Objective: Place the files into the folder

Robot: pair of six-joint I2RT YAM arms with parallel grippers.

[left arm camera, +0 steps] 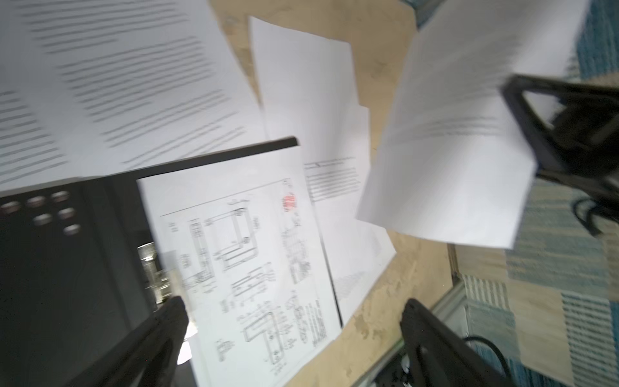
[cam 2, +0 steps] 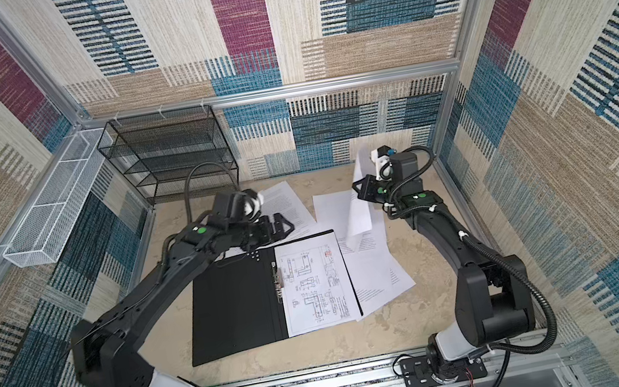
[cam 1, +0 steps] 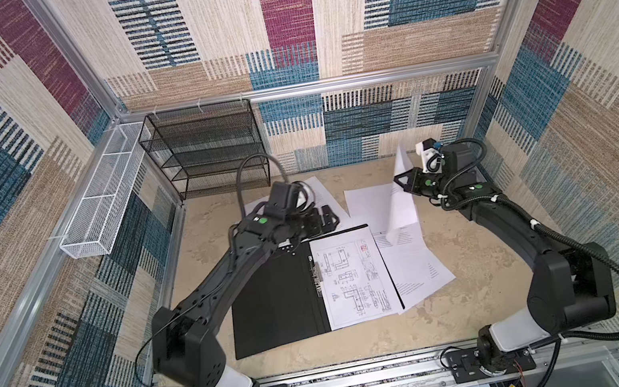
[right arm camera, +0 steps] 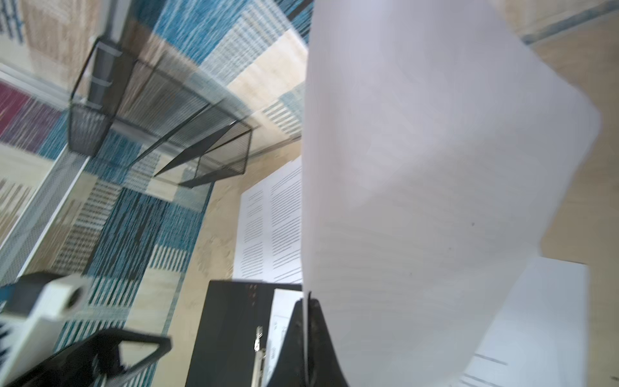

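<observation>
Open folder at mid-table, papers behind it and to its right.

The flat black-lined card folder (cam 1: 274,301) lay open in the middle of the beige stone-patterned table (cam 1: 484,301). The white line-drawing paper sheet (cam 1: 354,275) was on its right half, beside the metal spine clip (cam 1: 316,273). Loose white printed paper sheets (cam 1: 417,274) spread out from under its right edge. Further white text sheets (cam 1: 327,196) lay behind it, beneath the black left gripper (cam 1: 330,216). One lifted white paper sheet (cam 1: 398,210) stood on edge behind and right of the folder, pinched in the black right gripper (cam 1: 400,182). The black wire-mesh rack (cam 1: 204,148) stood at the back left. The white mesh basket (cam 1: 100,211) hung on the left wall beside it.
</observation>
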